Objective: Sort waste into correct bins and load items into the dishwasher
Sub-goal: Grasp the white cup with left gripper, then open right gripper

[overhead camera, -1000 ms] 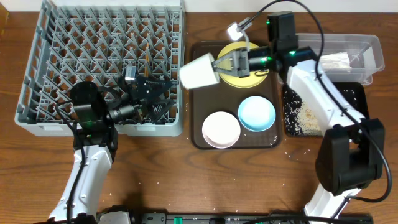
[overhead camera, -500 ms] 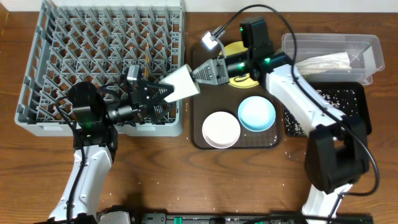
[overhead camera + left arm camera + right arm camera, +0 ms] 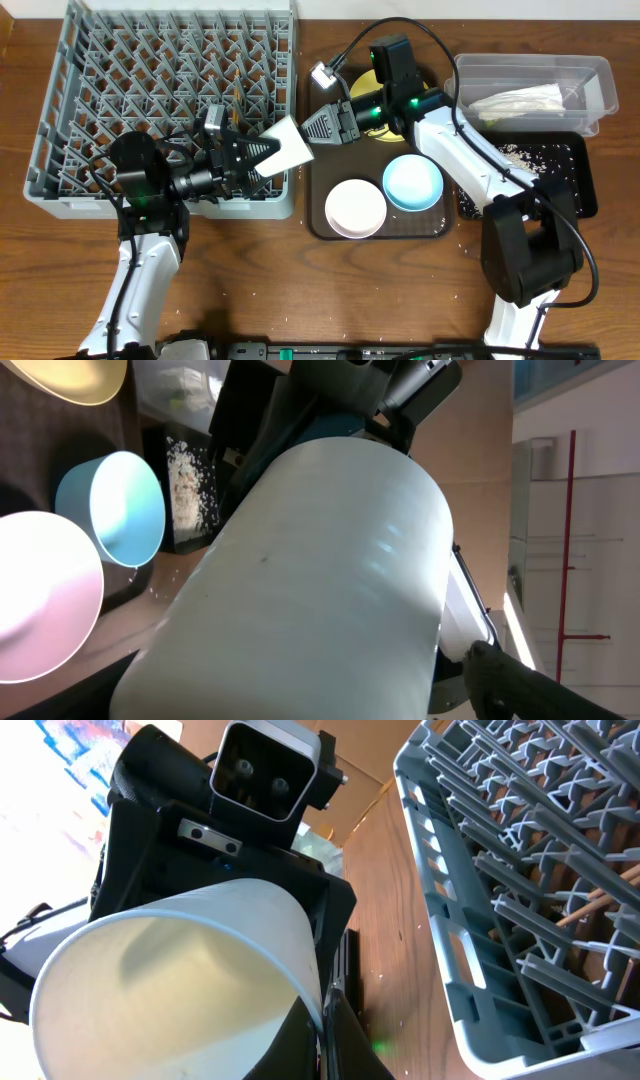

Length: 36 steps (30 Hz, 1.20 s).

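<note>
A small white cup (image 3: 288,143) hangs on its side over the gap between the brown tray and the grey dish rack (image 3: 160,90). My right gripper (image 3: 310,130) is shut on the cup's rim, one finger inside and one outside (image 3: 322,1010). My left gripper (image 3: 262,152) stands open at the rack's right front corner, its fingers on either side of the cup's base; the cup (image 3: 320,580) fills the left wrist view. The yellow plate (image 3: 366,80), the light blue bowl (image 3: 412,182) and the white bowl (image 3: 355,207) sit on the brown tray.
The brown tray (image 3: 315,215) lies between the rack and the bins. A clear tub (image 3: 530,68) at the far right holds a pale crumpled item (image 3: 520,100). The black tray (image 3: 580,170) in front of it holds white rice scraps (image 3: 510,152).
My right arm has carried the cup left, from just left of the yellow plate to between the left gripper's open fingers. The left arm has barely moved.
</note>
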Each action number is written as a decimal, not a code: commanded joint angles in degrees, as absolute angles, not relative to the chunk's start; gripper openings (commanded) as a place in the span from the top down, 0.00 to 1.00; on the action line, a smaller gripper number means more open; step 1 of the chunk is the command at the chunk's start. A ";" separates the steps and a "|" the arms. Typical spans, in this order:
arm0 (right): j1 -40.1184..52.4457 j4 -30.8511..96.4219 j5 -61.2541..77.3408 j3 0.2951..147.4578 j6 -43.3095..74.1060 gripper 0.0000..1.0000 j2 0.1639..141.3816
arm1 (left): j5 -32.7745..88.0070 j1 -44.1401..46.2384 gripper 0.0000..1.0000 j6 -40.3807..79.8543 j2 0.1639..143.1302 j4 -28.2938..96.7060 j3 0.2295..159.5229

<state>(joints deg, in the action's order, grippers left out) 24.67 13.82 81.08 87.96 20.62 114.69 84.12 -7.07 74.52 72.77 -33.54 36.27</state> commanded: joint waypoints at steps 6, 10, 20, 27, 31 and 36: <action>25.45 13.69 82.54 86.48 20.60 0.99 114.56 | 85.25 -7.33 0.08 73.08 72.66 -33.98 37.10; 25.56 13.65 82.54 85.67 20.53 0.99 114.59 | 85.25 -7.33 0.08 73.08 72.66 -33.98 37.10; 25.65 12.97 79.92 85.49 20.88 0.99 114.59 | 85.27 -7.31 0.08 73.08 72.64 -33.98 37.10; 26.24 12.40 79.72 85.49 20.99 0.99 114.59 | 85.21 -7.31 0.08 72.27 72.66 -33.95 37.10; 26.33 12.49 79.81 85.49 21.26 0.99 114.59 | 84.40 -7.31 0.10 70.50 72.66 -33.93 37.08; 26.35 12.47 80.01 85.49 21.23 0.99 114.59 | 83.46 -7.31 0.19 69.25 72.66 -33.93 37.08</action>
